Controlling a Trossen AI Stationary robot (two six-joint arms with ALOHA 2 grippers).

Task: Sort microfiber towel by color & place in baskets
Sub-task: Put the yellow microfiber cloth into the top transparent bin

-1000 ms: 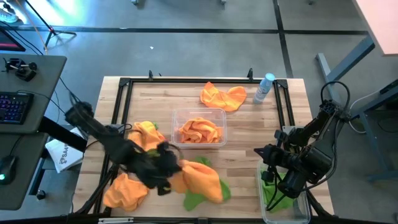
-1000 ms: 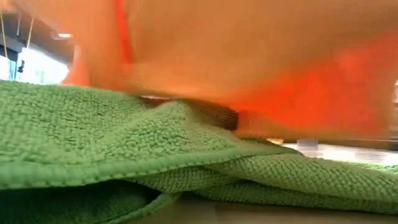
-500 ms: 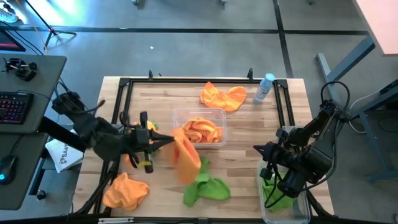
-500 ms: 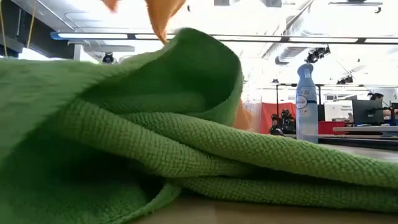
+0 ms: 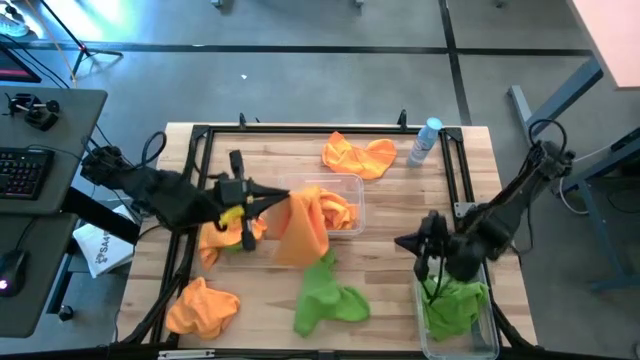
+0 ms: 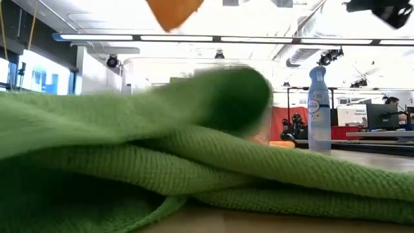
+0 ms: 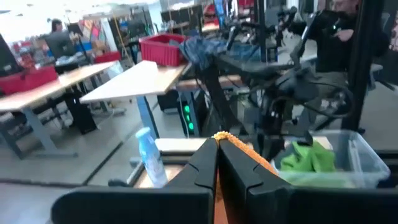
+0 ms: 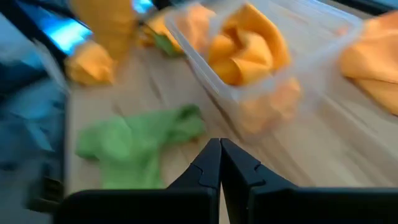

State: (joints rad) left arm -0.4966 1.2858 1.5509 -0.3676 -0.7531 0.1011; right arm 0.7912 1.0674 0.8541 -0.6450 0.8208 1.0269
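Observation:
My left gripper (image 5: 284,196) is shut on an orange towel (image 5: 300,232) that hangs at the near left corner of the clear middle basket (image 5: 352,182), which holds more orange towels (image 5: 335,208). A green towel (image 5: 325,297) lies bunched on the table below it and fills the low view (image 6: 194,168). My right gripper (image 5: 400,241) is shut and empty, left of the right-hand basket (image 5: 492,330) holding a green towel (image 5: 455,305). Loose orange towels lie at the far edge (image 5: 358,155), near left (image 5: 202,305) and under the left arm (image 5: 222,238). My left gripper pinches the orange towel's top edge (image 7: 231,142) between its two shut fingers. The fingers lie about level, pointing toward the table's right. The towel hangs slack below them, and its lower tip (image 6: 173,11) shows high above the green towel in the low view.
A clear spray bottle with a blue cap (image 5: 424,142) stands near the far right corner. A black metal frame (image 5: 200,135) runs round the table top. Bare wood lies between the middle basket and the right gripper. A desk with a keyboard (image 5: 25,172) stands off to the left.
My left gripper rose from the pile at the near edge and moved toward the far edge and the middle basket, carrying the orange towel off the green one. The uncovered green towel shifted and stayed on the table. My right arm turned, and its gripper came down a little.

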